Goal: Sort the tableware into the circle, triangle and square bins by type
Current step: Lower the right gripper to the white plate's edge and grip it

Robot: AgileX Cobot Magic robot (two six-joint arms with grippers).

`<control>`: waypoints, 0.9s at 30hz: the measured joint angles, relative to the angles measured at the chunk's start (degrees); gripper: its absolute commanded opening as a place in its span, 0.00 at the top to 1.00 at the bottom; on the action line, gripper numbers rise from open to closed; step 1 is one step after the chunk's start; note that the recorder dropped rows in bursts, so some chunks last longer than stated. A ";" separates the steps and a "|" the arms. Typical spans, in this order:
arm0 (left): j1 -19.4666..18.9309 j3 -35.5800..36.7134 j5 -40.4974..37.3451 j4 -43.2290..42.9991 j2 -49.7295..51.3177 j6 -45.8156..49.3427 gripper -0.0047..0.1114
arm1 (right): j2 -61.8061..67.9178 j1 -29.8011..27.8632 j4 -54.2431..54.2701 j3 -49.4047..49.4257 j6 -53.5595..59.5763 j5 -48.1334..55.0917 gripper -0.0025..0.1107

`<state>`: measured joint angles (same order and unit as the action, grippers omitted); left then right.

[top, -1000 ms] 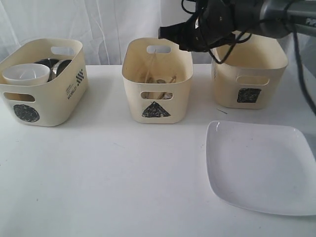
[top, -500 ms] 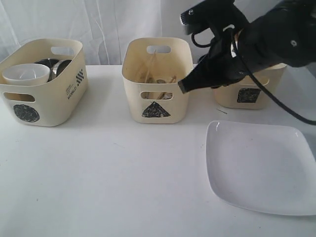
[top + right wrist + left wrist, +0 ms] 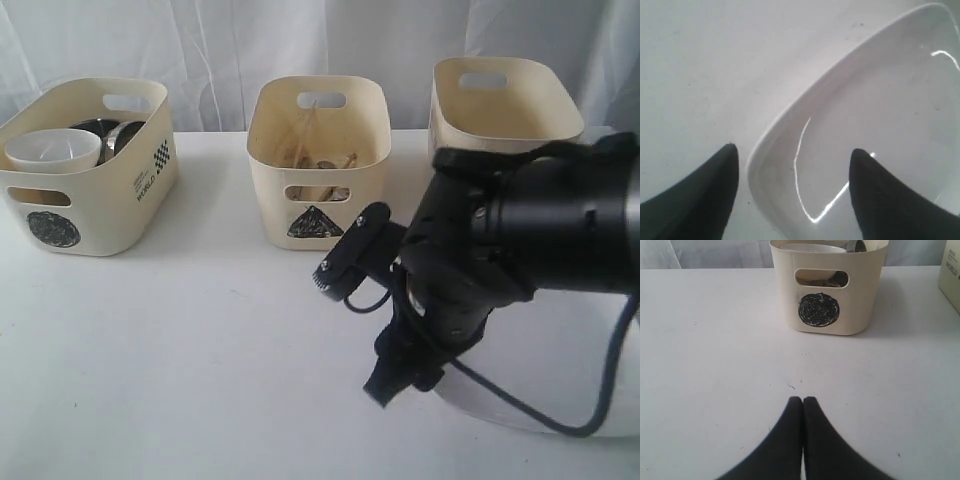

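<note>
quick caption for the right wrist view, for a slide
Right hand open across the rim of the plate, one finger over the table, the other over the plate.

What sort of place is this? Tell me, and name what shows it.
Likely a robot test bench, not a kitchen: a white table backed by a white curtain, three cream bins, two showing scribbled shapes, and a black robot arm.

Circle bin (image 3: 85, 170) sits left of the triangle bin (image 3: 318, 165), square bin (image 3: 505, 100) to its right, and the plate (image 3: 880, 115) front-right of it on the bench (image 3: 180, 360).
</note>
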<state>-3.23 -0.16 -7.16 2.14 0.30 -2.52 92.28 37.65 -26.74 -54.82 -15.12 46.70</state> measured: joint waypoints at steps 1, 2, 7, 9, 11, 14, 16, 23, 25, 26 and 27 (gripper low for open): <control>0.00 0.00 0.00 0.00 0.00 0.00 0.96 | 1.75 1.17 -0.26 0.00 -0.51 0.43 0.44; 0.00 0.00 0.00 0.00 0.00 0.00 0.96 | 2.72 1.77 -0.26 0.00 -0.78 0.57 0.43; 0.00 0.00 0.00 0.00 0.00 0.00 0.96 | 6.82 4.38 -0.37 0.00 -2.56 0.67 0.42; 0.00 0.00 0.00 0.00 0.00 0.00 0.96 | 7.50 4.38 -0.60 0.00 -3.00 0.88 0.42; 0.00 0.00 0.00 0.00 0.00 0.00 0.96 | 8.30 4.38 -1.16 0.00 -3.84 0.90 0.42; 0.00 0.00 0.00 0.00 0.00 0.00 0.96 | 9.77 4.38 -2.53 0.00 -5.18 1.01 0.42; 0.00 0.00 0.00 0.00 0.00 0.00 0.96 | 10.94 4.38 -3.35 0.00 -5.40 1.24 0.42; 0.00 0.00 0.00 0.00 0.00 0.00 0.96 | 13.38 4.11 -5.79 -0.11 -8.27 2.18 0.42; 0.00 0.00 0.00 0.00 0.00 0.00 0.96 | 13.80 4.00 -6.74 -0.34 -8.84 2.29 0.43; 0.00 0.00 0.00 0.00 0.00 0.00 0.96 | 14.05 4.00 -7.13 -0.48 -9.15 2.41 0.43; 0.00 0.00 0.00 0.00 0.00 0.00 0.96 | 14.28 4.00 -7.50 -0.58 -9.61 2.53 0.43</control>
<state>-3.23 -0.16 -7.16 2.14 0.30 -2.52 106.55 41.65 -34.24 -55.41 -24.73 49.23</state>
